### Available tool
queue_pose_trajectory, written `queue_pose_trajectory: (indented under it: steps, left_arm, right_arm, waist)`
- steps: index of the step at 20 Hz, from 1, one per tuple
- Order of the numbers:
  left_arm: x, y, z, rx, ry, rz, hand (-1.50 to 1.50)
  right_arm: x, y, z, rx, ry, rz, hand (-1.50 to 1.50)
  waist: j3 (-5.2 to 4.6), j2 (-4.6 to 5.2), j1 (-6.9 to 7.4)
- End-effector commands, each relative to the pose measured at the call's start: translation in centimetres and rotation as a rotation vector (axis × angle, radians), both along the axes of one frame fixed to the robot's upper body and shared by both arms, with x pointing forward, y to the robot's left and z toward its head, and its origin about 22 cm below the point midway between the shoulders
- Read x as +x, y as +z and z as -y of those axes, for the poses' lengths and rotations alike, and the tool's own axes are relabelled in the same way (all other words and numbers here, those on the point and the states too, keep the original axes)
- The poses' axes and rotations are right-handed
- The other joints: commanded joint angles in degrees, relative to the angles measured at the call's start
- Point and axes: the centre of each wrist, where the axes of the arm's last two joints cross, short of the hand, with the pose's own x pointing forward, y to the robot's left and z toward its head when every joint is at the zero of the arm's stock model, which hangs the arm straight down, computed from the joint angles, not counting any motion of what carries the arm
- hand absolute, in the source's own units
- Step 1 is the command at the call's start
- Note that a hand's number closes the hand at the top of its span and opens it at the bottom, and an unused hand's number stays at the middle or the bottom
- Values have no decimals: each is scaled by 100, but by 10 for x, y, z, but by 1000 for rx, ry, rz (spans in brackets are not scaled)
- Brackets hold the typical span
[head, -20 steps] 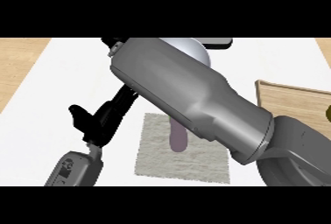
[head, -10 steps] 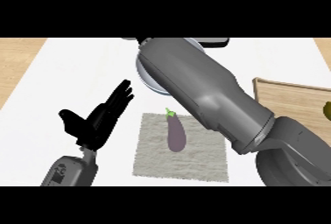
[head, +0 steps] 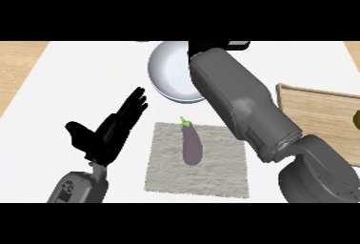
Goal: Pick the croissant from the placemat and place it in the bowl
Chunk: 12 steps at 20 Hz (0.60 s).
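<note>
Left hand (head: 105, 138) shows low at the view's left. It is black and spread wide, with the fingers straight and slanting up to the right and the thumb held out to the left. It holds nothing and touches nothing that can be seen. Its grey left forearm (head: 77, 188) comes in from the lower edge beneath it.

Just to the right of this hand lies the grey placemat (head: 211, 178), its left edge near the palm but apart from it. The thing lying on the placemat is a purple aubergine (head: 191, 147) with a green stalk. It lies lengthwise, with the stalk end pointing away from the robot, to the right of the left hand's fingers and clear of them.

Beyond those fingertips, up and to the right, a white bowl (head: 169, 71) stands on the white counter (head: 70, 81), apart from the placemat.

The grey right forearm (head: 232, 95) crosses from the lower right, passing over the placemat's right side and the bowl's right side. The right hand (head: 211, 46) shows only as a small black part at the far side of the bowl. Whether it is open or shut, or holds anything, cannot be told. The aubergine lies well on the near side of that hand, left of its forearm. A wooden board (head: 316, 109) lies to the right of that forearm.
</note>
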Motion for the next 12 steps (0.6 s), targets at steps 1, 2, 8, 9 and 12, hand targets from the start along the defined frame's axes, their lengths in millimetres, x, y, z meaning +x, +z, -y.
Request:
queue_pose_trajectory:
  steps: [1, 2, 8, 9, 12]
  left_arm:
    - [4, 0, 5, -5, 14, -5, 0]
    - [-1, 1, -1, 9, -8, 14, 0]
    - [5, 5, -4, 24, 15, 14, 0]
    - [0, -4, 4, 0, 1, -9, 0]
    - [2, 4, -6, -3, 19, 8, 0]
  right_arm:
    - [7, -24, 29, 135, -189, -43, -150]
    - [8, -23, 33, 159, -192, -32, -150]
    - [5, -34, 33, 319, -86, 125, -150]
    - [3, -31, 27, 344, -64, 172, -150]
    - [3, -18, 23, 480, -33, 421, -150]
  waist:
    - [6, 27, -70]
    - [6, 52, 62]
    - [14, 43, 9]
    - [12, 17, -43]
    - [24, -29, -107]
